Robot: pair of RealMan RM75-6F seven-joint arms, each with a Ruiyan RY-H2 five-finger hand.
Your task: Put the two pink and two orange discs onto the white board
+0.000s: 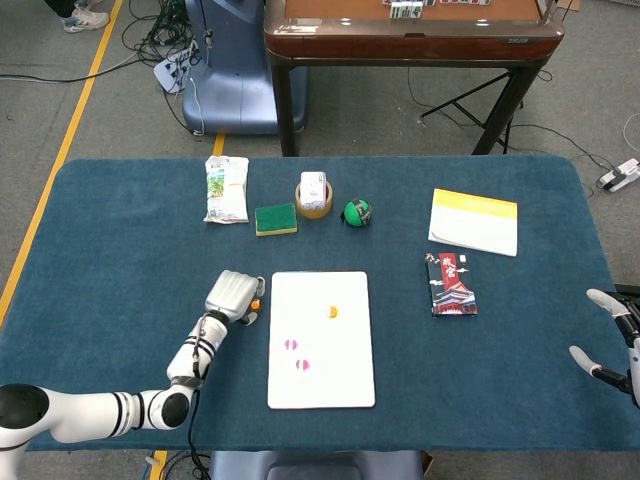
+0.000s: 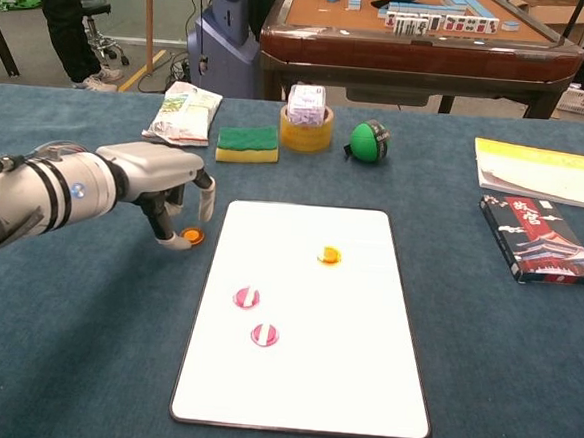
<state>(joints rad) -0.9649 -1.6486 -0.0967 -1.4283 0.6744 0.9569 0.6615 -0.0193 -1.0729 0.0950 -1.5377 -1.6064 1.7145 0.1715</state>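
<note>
A: Three discs sit on the white board; the last orange disc lies on the cloth just off the board's upper-left corner.

B: The left hand hovers over it, holding nothing, fingers curled down, a fingertip just left of the disc. The right hand, empty and spread, waits far right.

Box: you can see red and white characters, too small to read.
Snack bag: print illegible.
</note>
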